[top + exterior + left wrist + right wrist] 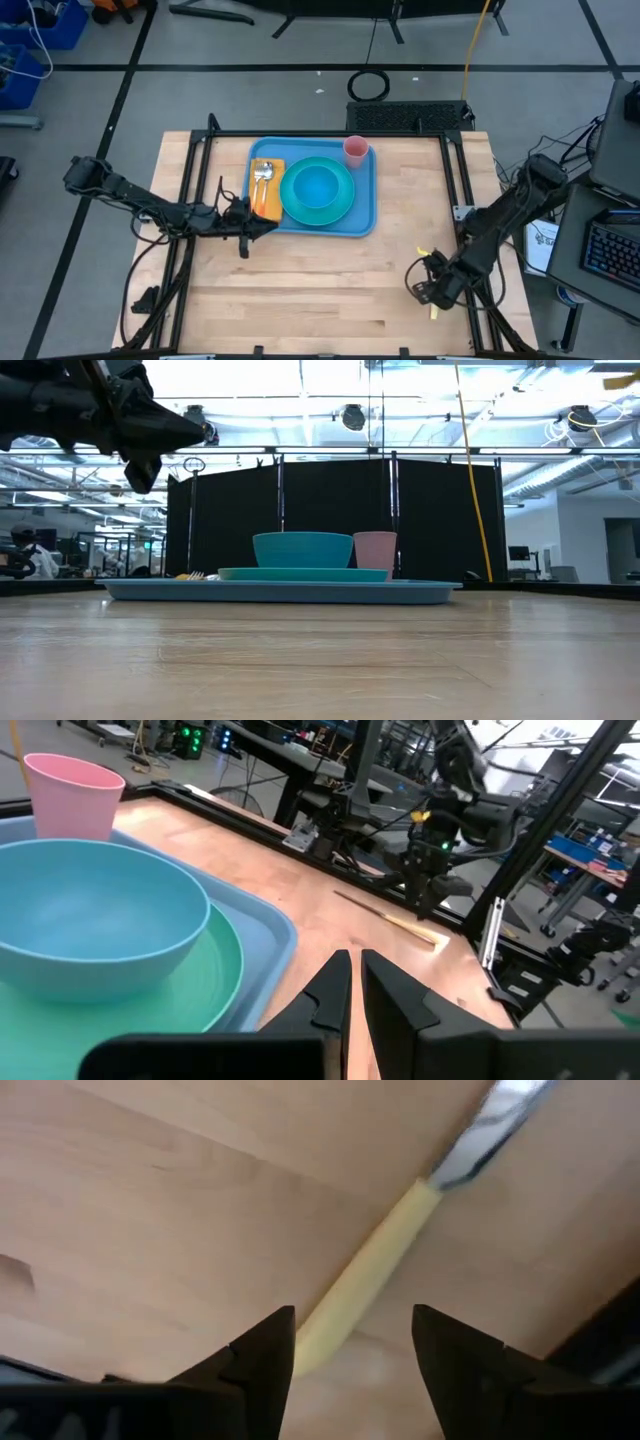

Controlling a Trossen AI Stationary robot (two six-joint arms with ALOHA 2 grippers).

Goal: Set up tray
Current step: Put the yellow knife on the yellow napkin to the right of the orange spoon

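the desk [320,280] carries the light-blue tray [365,215] at its far middle, holding a teal plate [340,208], bowl [316,186], pink cup [355,150]. left pincer [262,228], fingers together, hovers beside the tray's near-left corner. right pincer [350,1345], fingers apart, straddles a yellow-handled knife [360,1280] near the right edge.

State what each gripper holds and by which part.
Nothing. The right gripper is open, fingers either side of the yellow-handled metal knife lying on the wooden table. The left gripper is shut and empty.
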